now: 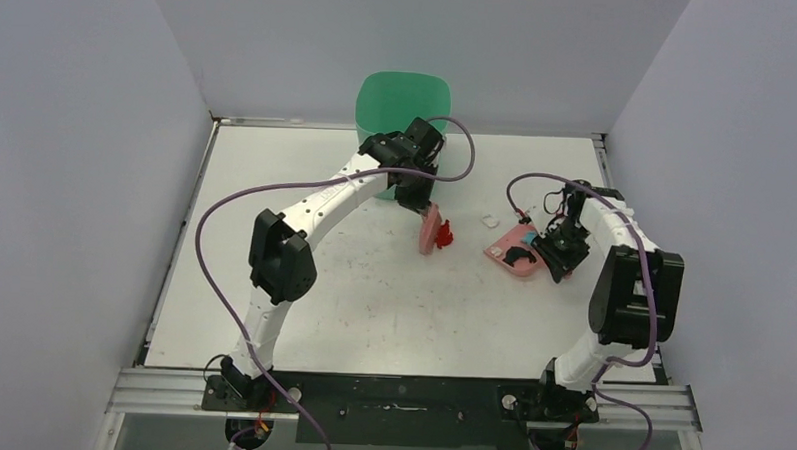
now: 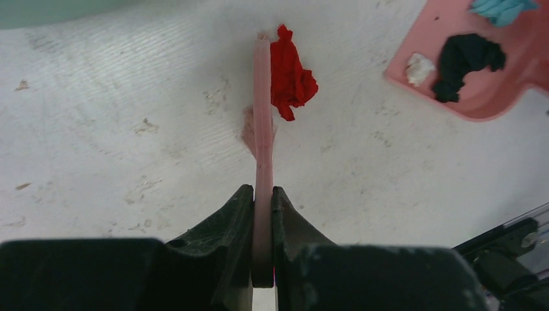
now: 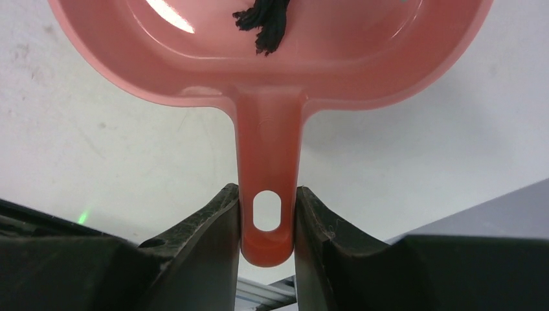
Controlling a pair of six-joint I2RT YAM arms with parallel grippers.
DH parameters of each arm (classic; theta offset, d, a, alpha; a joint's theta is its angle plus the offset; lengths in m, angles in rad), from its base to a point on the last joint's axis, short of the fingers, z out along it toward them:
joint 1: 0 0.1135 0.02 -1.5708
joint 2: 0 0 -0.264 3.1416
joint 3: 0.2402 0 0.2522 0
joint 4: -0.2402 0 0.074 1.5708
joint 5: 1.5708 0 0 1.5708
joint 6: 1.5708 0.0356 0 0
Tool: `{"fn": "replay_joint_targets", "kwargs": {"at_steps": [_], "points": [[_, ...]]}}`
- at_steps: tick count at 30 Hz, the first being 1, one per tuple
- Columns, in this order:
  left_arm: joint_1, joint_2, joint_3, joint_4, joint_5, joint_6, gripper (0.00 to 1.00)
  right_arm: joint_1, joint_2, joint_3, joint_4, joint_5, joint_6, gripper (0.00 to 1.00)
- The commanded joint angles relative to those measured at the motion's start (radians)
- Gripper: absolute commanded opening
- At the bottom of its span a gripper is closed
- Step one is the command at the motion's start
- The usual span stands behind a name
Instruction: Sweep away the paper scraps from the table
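My left gripper is shut on the handle of the pink hand brush, which hangs down to the table. A red paper scrap lies against the brush's right side. My right gripper is shut on the handle of the pink dustpan, to the right of the brush. In the pan lie a black scrap and a light blue scrap. A white scrap sits at the pan's left lip.
A green bin stands at the table's back edge, just behind my left arm. Grey walls close in the left, back and right. Metal rails run along the table edges, and my right arm is close to the right rail.
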Motion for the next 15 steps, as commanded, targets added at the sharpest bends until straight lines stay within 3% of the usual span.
{"fn": "replay_joint_targets", "kwargs": {"at_steps": [1, 8, 11, 15], "points": [[-0.008, 0.068, 0.055, 0.201, 0.07, -0.124, 0.0, 0.045, 0.115, 0.102, 0.013, -0.008, 0.026, 0.05], [-0.011, 0.196, 0.188, 0.389, 0.233, -0.196, 0.0, 0.104, 0.211, 0.161, 0.022, 0.002, -0.007, 0.05], [-0.013, 0.212, 0.228, 0.399, 0.281, -0.201, 0.0, 0.104, 0.203, 0.168, 0.014, -0.037, -0.024, 0.05], [-0.02, 0.133, 0.154, 0.387, 0.273, -0.191, 0.0, 0.1, 0.148, 0.127, 0.041, -0.085, -0.027, 0.05]]}}
